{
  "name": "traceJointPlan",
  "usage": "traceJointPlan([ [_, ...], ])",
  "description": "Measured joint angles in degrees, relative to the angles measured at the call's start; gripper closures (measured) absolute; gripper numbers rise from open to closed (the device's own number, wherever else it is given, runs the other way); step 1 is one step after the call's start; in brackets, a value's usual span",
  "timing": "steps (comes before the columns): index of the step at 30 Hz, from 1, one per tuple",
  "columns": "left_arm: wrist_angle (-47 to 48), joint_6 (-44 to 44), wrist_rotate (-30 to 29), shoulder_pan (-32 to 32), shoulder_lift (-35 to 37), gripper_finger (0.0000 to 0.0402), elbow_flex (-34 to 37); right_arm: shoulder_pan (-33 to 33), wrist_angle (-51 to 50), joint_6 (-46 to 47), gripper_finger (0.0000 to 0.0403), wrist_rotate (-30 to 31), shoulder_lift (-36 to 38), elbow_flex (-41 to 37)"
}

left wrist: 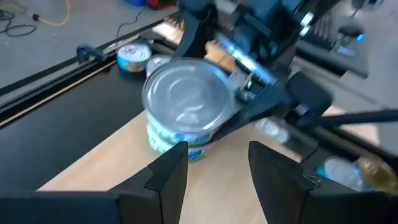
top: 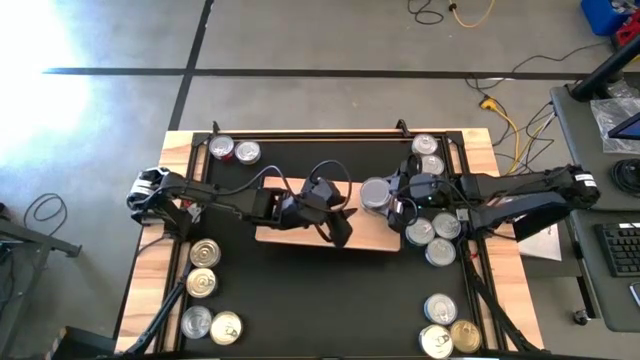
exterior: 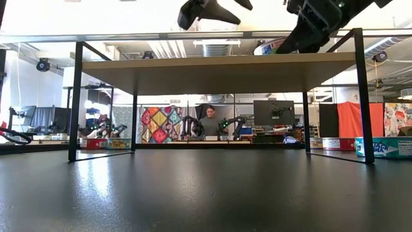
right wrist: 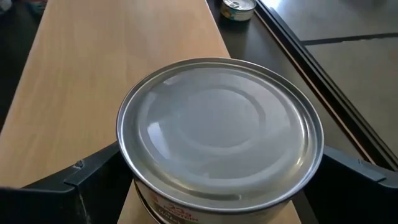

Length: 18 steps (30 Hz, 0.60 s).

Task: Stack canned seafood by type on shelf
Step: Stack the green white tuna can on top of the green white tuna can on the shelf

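R gripper (top: 385, 195) sits at the right end of the shelf (top: 300, 232), mid-frame in the high view, fingers spread wide round a silver-lidded tin (top: 376, 192) and pinching it by its sides. Right wrist view: that tin (right wrist: 221, 134) fills the frame, a dark finger at each side of it, the pale wood board (right wrist: 118, 56) beneath and beyond it. Left wrist view shows the same tin (left wrist: 185, 102) w/ a green-and-white label, standing on the wood.

L gripper (top: 340, 222) hangs over the shelf's middle, just left of that tin, fingers (left wrist: 168, 171) part-spread w/ nothing between them.

Other tins lie on the black mat (top: 330, 290): two at upper left (top: 234, 150), four at lower left (top: 205, 268), two at upper right (top: 428, 155), a cluster right of the shelf (top: 432, 235), three at lower right (top: 445, 328).

Low view: shelf (exterior: 219, 67) stands on black legs, both grippers above it at frame top. A person (exterior: 209, 122) sits far back in the room.
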<state>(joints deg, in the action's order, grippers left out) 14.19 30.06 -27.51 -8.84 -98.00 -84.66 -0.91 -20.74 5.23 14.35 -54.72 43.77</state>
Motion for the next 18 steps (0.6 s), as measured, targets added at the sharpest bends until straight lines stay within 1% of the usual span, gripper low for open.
traceJointPlan([
  [5, -2.18, 0.43, 0.12, 0.52, -0.56, 0.0247, 0.00, -0.02, 0.10, -0.22, 0.0022, -0.32, -0.09, -0.20],
  [8, -3.67, 0.96, 1.32, 1.83, -1.79, 0.0247, 0.01, 0.00, 0.08, 0.68, 0.0022, -0.67, -0.48, -0.20],
  [12, -9.71, 1.01, 2.67, 3.53, -4.16, 0.0247, -0.05, 0.00, -0.02, 0.95, 0.0022, -1.03, -1.21, -0.23],
  [15, -10.87, 0.66, 3.89, 4.76, -6.30, 0.0247, -3.01, 0.00, -0.02, 2.50, 0.0020, -1.30, -1.72, -0.23],
  [18, -8.71, -1.46, 4.59, 5.92, -8.53, 0.0247, -7.97, 0.00, -0.13, 3.43, 0.0012, -1.39, -2.19, -0.25],
])
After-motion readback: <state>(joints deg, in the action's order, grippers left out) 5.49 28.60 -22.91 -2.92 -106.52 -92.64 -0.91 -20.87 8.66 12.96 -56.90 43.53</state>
